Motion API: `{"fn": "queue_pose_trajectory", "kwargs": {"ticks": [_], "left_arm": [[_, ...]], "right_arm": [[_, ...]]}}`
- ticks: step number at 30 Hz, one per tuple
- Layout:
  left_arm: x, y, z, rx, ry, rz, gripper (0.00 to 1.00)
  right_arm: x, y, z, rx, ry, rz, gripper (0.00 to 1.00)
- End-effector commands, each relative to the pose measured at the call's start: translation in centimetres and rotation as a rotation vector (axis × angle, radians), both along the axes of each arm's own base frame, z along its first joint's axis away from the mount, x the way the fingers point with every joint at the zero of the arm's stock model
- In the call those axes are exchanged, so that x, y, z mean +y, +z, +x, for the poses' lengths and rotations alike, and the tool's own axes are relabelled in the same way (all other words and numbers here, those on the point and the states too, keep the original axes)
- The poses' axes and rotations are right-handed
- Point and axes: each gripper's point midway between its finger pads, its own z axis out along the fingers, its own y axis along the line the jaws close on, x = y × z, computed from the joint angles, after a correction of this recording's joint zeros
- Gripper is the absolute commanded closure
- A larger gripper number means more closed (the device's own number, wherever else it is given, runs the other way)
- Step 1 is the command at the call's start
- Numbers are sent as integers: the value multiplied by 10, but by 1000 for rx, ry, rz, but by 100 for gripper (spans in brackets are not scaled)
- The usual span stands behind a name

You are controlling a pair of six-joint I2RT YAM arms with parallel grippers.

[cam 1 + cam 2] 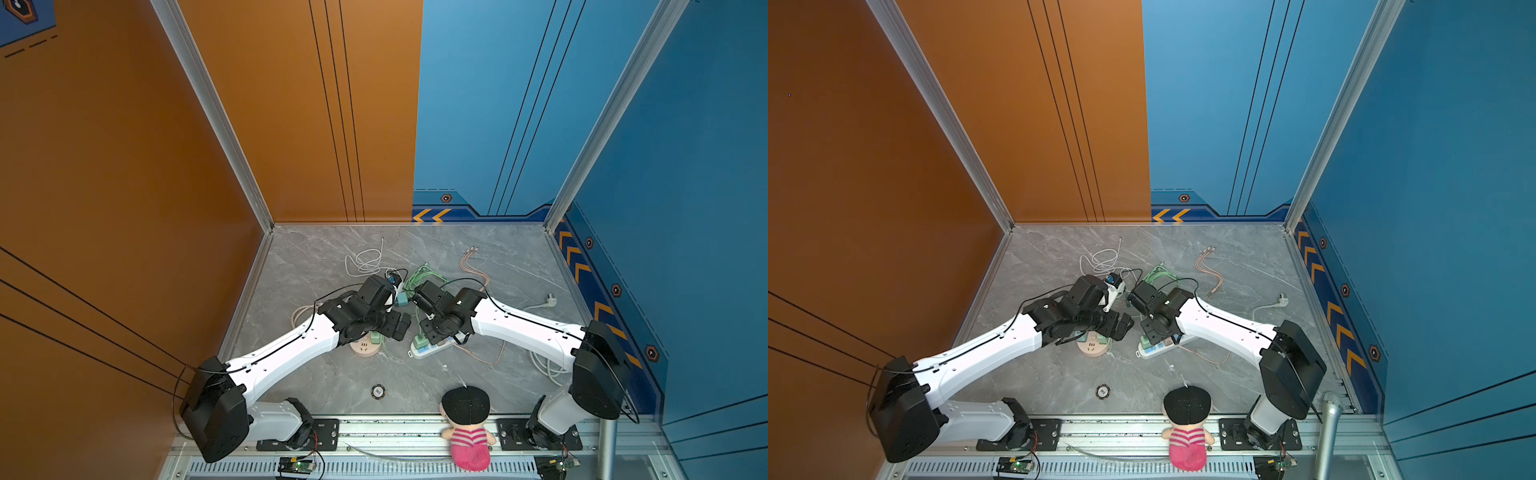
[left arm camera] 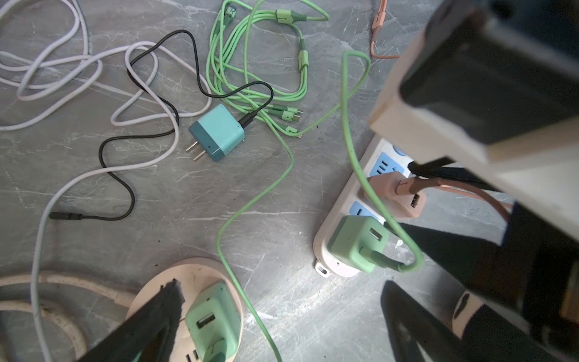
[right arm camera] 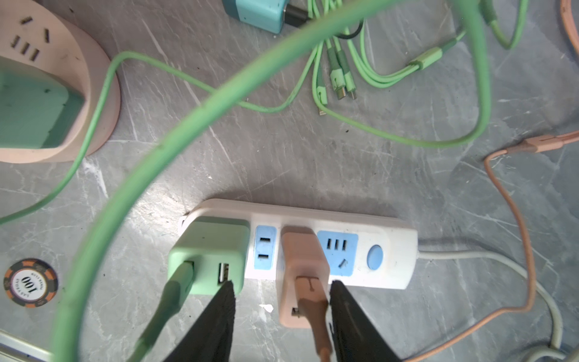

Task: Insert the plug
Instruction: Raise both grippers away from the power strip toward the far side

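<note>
We see the pink plug (image 3: 302,260) seated in the white power strip (image 3: 394,250) beside a green charger (image 3: 208,254), the right gripper (image 3: 282,283) straddling it, jaws parted and not clamping it. The left gripper (image 2: 282,283) hangs wide open and empty near the round socket (image 2: 194,272).
</note>
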Motion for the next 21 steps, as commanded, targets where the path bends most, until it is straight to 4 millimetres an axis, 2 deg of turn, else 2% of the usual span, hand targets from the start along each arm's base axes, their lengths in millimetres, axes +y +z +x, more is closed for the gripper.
{"fn": "queue_pose_trajectory", "kwargs": {"ticks": [1,3,5,11,16,18,21], "left_arm": [[7,16,2,-26,22,8,0],[10,14,3,-26,26,29,0],[8,28,8,-55,31,22,0],[10,56,17,-131,39,39,1],[1,75,30,-165,7,66,2],[-7,77,40,-161,-3,82,3],[-25,75,57,-142,-26,92,3]], "right_arm": [[-1,36,1,-59,-10,80,46],[-7,47,-1,-82,-19,94,45],[-17,54,-3,-102,-30,84,44],[-69,77,-6,-185,-124,36,41],[-107,104,6,-279,-238,76,40],[-122,112,15,-303,-284,74,37],[-134,121,29,-331,-313,71,35]]}}
